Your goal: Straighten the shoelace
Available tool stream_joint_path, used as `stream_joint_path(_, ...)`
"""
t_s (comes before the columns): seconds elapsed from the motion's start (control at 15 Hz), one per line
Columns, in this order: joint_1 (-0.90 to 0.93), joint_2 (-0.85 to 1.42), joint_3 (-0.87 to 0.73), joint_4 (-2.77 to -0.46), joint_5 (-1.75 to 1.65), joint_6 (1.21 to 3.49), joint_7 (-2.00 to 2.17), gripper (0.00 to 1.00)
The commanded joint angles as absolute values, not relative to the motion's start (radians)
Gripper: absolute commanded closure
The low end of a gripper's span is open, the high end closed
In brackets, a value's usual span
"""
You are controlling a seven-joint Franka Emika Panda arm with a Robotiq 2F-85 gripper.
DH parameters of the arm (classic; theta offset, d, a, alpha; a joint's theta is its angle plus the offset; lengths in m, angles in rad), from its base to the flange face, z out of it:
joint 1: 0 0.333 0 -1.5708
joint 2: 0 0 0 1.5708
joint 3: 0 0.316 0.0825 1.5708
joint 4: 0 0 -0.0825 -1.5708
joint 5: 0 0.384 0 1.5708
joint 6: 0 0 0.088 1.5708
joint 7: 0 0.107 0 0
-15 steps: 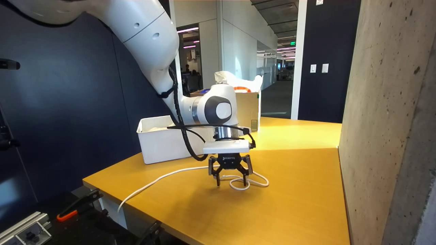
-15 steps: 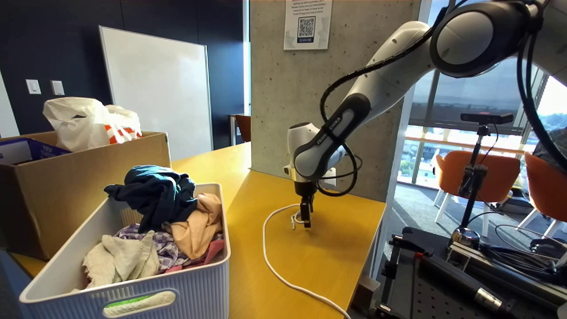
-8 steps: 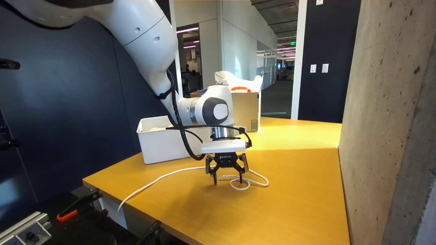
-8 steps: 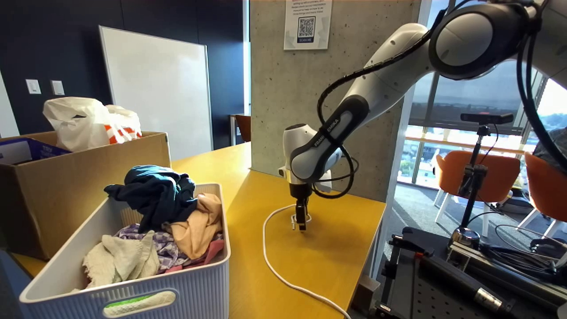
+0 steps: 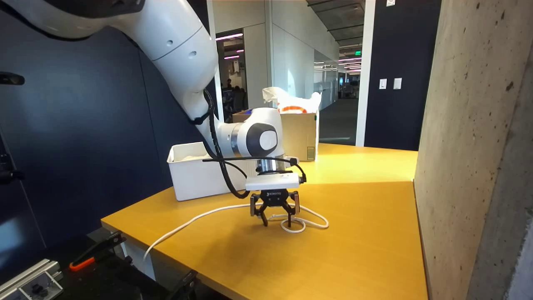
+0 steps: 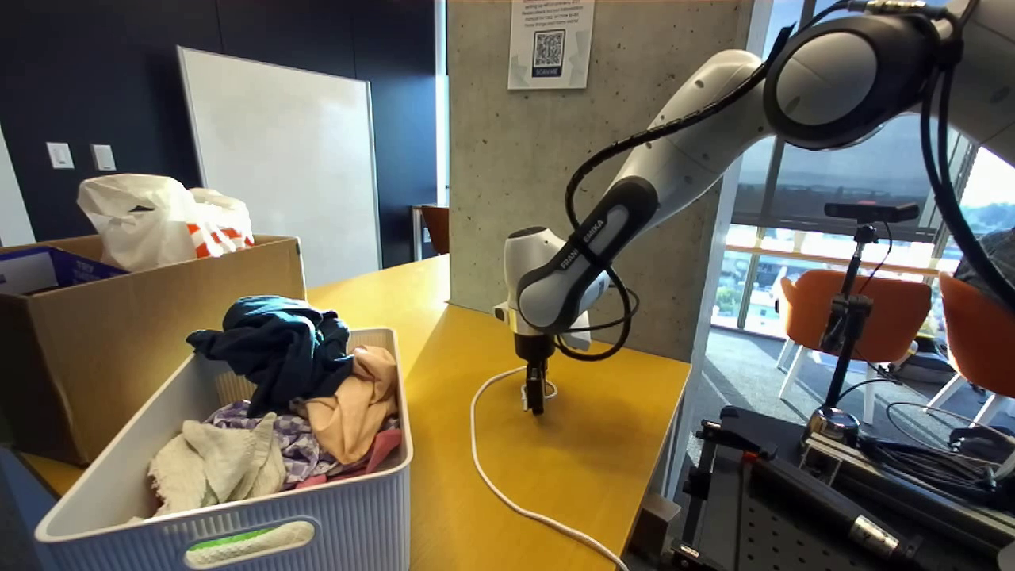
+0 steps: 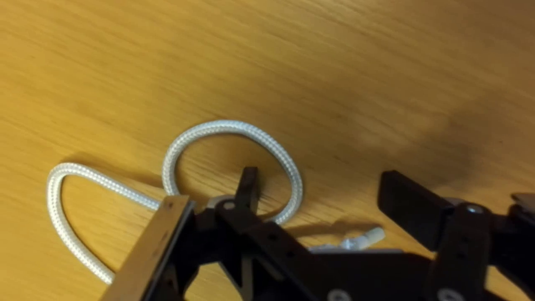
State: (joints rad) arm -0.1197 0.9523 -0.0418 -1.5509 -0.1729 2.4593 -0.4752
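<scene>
The white shoelace [image 5: 200, 215] lies on the yellow table [image 5: 358, 254], curving from loops on the right to an end hanging over the table's edge. It also shows in an exterior view [image 6: 474, 432]. In the wrist view the shoelace [image 7: 228, 126] forms a small ring beside a wider bend. Its tipped end [image 7: 363, 240] shows between the fingers, partly hidden by the gripper body. My gripper [image 5: 277, 225] is open, pointing down close to the table at the loops. In the wrist view, one finger of the gripper [image 7: 317, 177] appears inside the ring, the other beyond the tipped end.
A white bin [image 6: 349, 496] of clothes stands on the table, behind the gripper in an exterior view [image 5: 208, 177]. A cardboard box [image 6: 182, 317] with white bags stands beside it. A concrete pillar [image 5: 466, 146] borders the table. Clamps [image 5: 98, 246] sit near the table's edge.
My gripper has moved a little to the left in both exterior views. Its fingers have come slightly closer together. The shoelace has not visibly moved.
</scene>
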Motion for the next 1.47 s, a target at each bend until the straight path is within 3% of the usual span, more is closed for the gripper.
stream_joint_path(0.0,-0.137,0.958,-0.022,-1.56,-0.198,2.513,-0.478,0.57)
stream_joint_path(0.4,-0.175,0.966,-0.013,-1.569,-0.19,2.573,-0.503,1.0)
stream_joint_path(1.4,-0.191,0.798,-0.043,-1.73,-0.279,2.568,-0.63,1.0)
